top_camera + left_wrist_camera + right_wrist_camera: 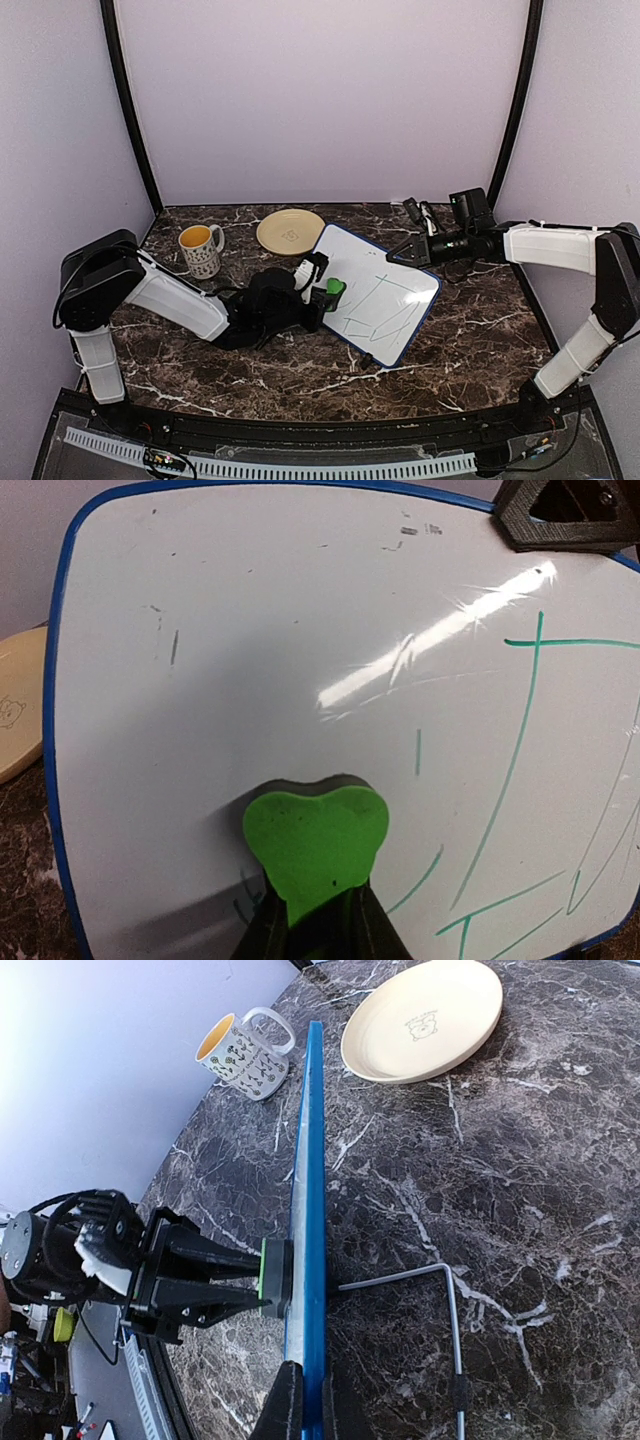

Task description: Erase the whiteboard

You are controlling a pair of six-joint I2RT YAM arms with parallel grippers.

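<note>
The whiteboard (380, 290), white with a blue frame, stands tilted on its wire stand (450, 1310) at the table's middle. Green lines (520, 750) mark its right half; the left half is mostly clean, with faint specks. My left gripper (325, 288) is shut on a green heart-shaped eraser (315, 840) and presses it flat against the board's lower left. My right gripper (400, 252) is shut on the board's top edge (315, 1400); its tip shows in the left wrist view (565, 515). The right wrist view sees the board edge-on (313, 1180).
A round yellow plate (290, 231) lies behind the board's left corner. A patterned mug (200, 249) with a yellow inside stands left of the plate. Dark marble table (300, 370) with curved walls behind and a black rail at the near edge.
</note>
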